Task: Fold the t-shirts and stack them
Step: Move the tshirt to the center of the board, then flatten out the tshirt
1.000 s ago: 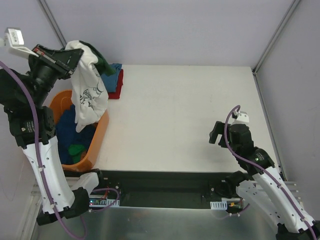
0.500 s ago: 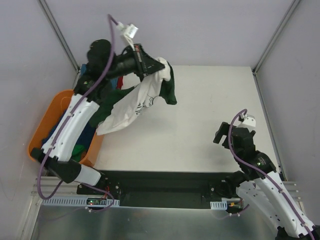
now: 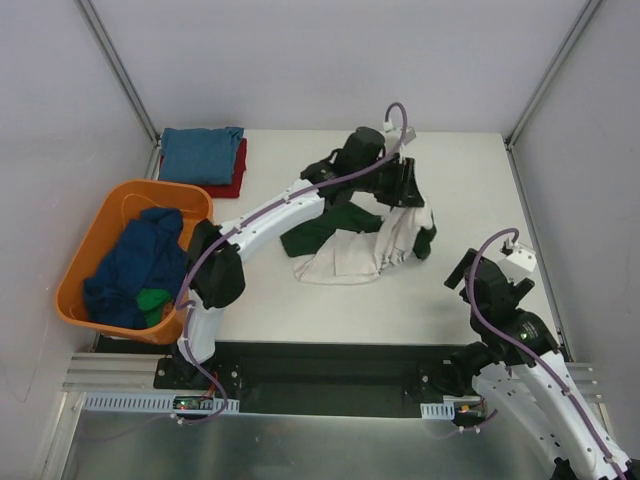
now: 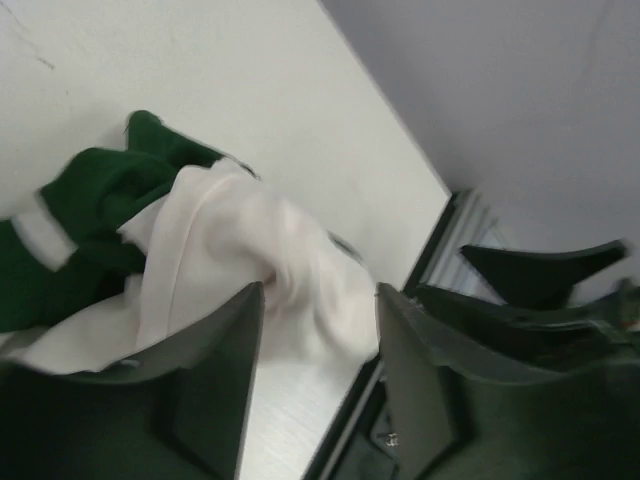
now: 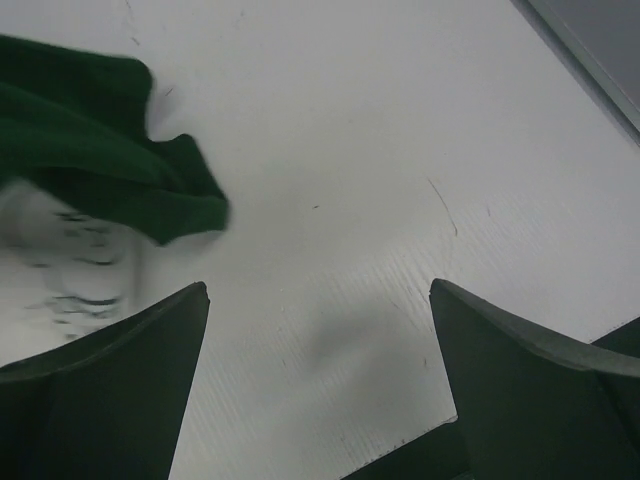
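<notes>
The cream t-shirt (image 3: 345, 262) with dark green sleeves lies crumpled mid-table. My left gripper (image 3: 405, 190) hovers at its far right end, arm stretched across the table. In the left wrist view my left gripper (image 4: 320, 290) has its jaws apart, with the cream cloth (image 4: 230, 250) bunched just past the tips and bare table showing between the fingers. My right gripper (image 3: 455, 272) is open to the shirt's right. In its wrist view it (image 5: 320, 290) stands over bare table, a green sleeve (image 5: 90, 150) to its left. A folded blue t-shirt (image 3: 203, 152) lies on a red one (image 3: 232, 178) at the back left.
The orange basket (image 3: 75, 275) stands at the left edge with a navy t-shirt (image 3: 135, 265) and a bit of green cloth heaped inside. The table's right edge and a frame post lie close behind the right arm.
My left arm swung from above the basket to mid-table with the cream t-shirt, which now lies on the table. Its jaws have parted. My right arm drew back slightly toward the near right.
</notes>
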Controlling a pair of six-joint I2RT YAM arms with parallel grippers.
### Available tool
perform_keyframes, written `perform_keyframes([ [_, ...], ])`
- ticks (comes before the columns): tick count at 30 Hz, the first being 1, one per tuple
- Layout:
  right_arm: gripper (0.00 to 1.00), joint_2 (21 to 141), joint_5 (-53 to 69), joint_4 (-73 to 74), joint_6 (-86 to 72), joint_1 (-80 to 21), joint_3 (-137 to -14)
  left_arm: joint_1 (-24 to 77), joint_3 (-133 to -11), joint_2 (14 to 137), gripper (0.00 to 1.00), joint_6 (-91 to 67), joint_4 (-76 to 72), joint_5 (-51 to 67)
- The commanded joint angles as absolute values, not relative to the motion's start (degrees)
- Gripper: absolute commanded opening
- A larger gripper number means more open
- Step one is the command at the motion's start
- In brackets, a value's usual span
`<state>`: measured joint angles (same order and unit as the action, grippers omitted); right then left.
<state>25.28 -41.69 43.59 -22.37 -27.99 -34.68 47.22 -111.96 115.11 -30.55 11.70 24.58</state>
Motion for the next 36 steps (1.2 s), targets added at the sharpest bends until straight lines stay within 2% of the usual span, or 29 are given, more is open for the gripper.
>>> perform_keyframes([
  [1, 0.97, 22.8, -47.6, 46.5, -26.7, -27.9, -35.5, 49.7, -112.6, 118.3, 0.64, -31.4, 9.8, 21.0],
  [4, 0.97, 22.4, -47.9, 46.8, -26.9, -28.0, -35.3, 49.8, -108.0, 116.6, 0.99, -30.9, 9.8, 18.4],
  [10, 0.97, 25.0, -48.5, 47.4, -27.3, -27.9, -35.9, 49.7, -92.3, 103.3, 0.99, -29.8, 9.8, 7.6],
  [11, 0.97, 25.9, -48.8, 47.8, -27.5, -27.9, -36.0, 49.7, -86.4, 99.2, 0.99, -30.2, 9.8, 2.8],
  [15, 0.97, 27.8, -48.9, 48.5, -27.9, -28.0, -36.7, 49.4, -73.1, 91.2, 0.99, -34.5, 9.8, -3.4],
  [20, 0.97, 28.9, -48.7, 48.5, -27.9, -27.9, -36.8, 47.3, -63.8, 87.7, 0.93, -39.6, 9.1, -3.7],
  [21, 0.97, 28.9, -48.5, 48.4, -27.9, -27.9, -36.8, 47.0, -63.6, 88.1, 0.88, -40.4, 9.1, -3.3],
  [30, 0.97, 28.1, -48.6, 48.4, -27.9, -28.0, -36.7, 45.8, -67.2, 98.7, 0.76, -43.3, 8.4, 2.5],
  [36, 0.97, 28.3, -48.3, 48.4, -27.8, -27.9, -36.7, 45.9, -68.5, 102.8, 0.63, -45.9, 6.1, 8.3],
])
